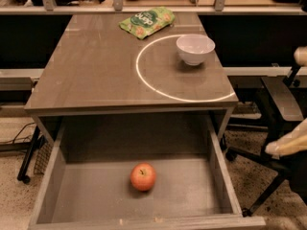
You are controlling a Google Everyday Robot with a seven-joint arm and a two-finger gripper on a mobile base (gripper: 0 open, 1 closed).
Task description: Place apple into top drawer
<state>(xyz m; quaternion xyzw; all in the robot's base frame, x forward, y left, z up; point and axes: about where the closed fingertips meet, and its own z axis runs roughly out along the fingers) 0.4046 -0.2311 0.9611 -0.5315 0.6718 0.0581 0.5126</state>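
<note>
The apple [143, 177], small and red-orange, rests on the flat bottom of the open top drawer [218, 164], a little left of its middle. The drawer is pulled fully out below the grey-brown cabinet top [96, 71]. My gripper [283, 103] is at the far right edge of the view, outside the drawer and well to the right of the apple. Only its two pale fingertips [288, 145] show, spread wide apart with nothing between them.
A white bowl [195, 49] stands on the cabinet top inside a bright ring of light. A green snack bag [146, 21] lies at the back. An office chair [283, 99] stands to the right of the drawer, beside my gripper.
</note>
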